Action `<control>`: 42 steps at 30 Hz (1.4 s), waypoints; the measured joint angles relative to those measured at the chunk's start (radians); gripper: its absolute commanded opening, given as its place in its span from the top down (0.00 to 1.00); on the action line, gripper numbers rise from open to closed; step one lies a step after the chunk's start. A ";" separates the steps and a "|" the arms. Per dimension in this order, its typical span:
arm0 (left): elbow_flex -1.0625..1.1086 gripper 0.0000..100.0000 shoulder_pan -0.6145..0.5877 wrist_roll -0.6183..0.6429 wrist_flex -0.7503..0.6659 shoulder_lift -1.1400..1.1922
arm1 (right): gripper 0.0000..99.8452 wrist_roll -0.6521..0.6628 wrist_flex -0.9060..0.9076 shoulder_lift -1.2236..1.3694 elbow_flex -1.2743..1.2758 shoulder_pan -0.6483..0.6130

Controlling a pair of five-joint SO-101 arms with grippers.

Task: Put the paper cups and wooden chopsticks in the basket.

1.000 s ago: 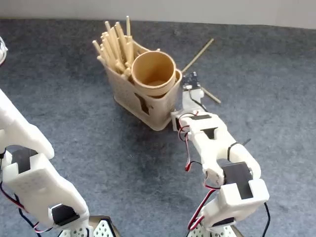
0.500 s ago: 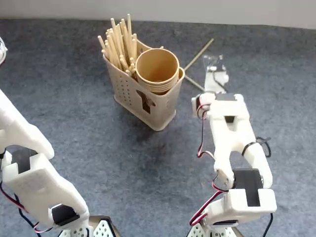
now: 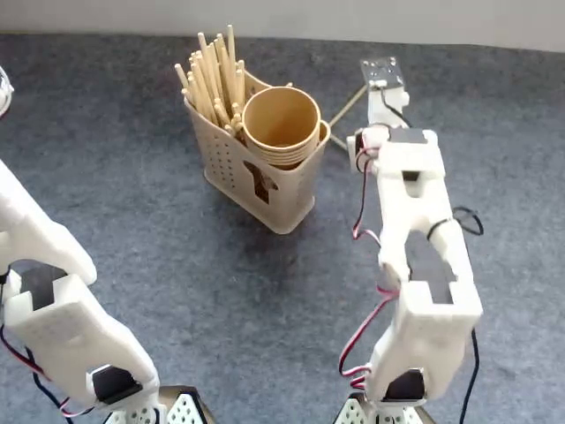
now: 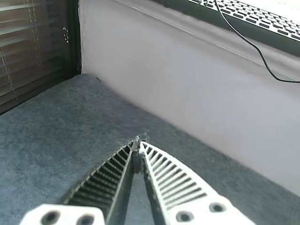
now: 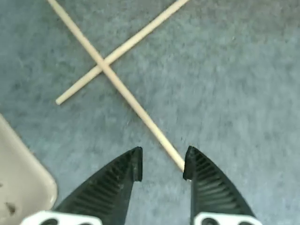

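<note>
Right arm (image 3: 413,221): a second ago it is bent in beside the basket (image 3: 265,190), wrist at the basket's near corner, and the basket leans over. Half a second ago the arm is swung clear and the basket stands upright. Now the arm is stretched further out, past the basket toward the far edge of the grey carpet (image 3: 132,194).

Right gripper (image 5: 161,164): fingers spread apart, nothing between them, pointing down at the carpet.

Two loose chopsticks lie crossed on the carpet just ahead of the fingertips.
- The first chopstick (image 5: 140,115) runs from the crossing back toward the gripper. Its near end sits in the gap, close against the inner edge of one finger. Cannot tell whether it touches.
- The second chopstick (image 5: 140,36) lies across the first, further ahead, apart from both fingers.

The basket is to the gripper's left and a little back toward the arm's base. One pale corner of it shows beside a finger in the right wrist view.
- Stacked paper cups (image 3: 281,124) stand in the basket's nearer compartment.
- Bundled chopsticks (image 3: 212,79) stand upright in the compartment farther from the gripper.
- Basket, cups and bundle sit as they did half a second ago.

Left arm (image 3: 53,300): same place in all three frames, well apart from the basket.

Left gripper (image 4: 139,143): fingers closed tip to tip, empty, raised above the carpet and facing a pale wall (image 4: 187,79).
</note>
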 measured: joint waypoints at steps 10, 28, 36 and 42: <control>0.000 1.00 -0.014 0.000 0.000 0.000 | 0.84 0.002 0.152 0.341 -0.459 -0.054; 0.078 1.00 -0.014 0.000 0.000 0.000 | 1.00 0.026 0.164 0.585 -0.655 -0.061; 0.091 1.00 -0.014 0.000 0.000 -0.021 | 1.00 0.092 0.428 0.589 -0.790 -0.055; 0.092 1.00 -0.014 0.000 0.000 -0.149 | 1.00 0.094 0.666 0.589 -0.996 -0.041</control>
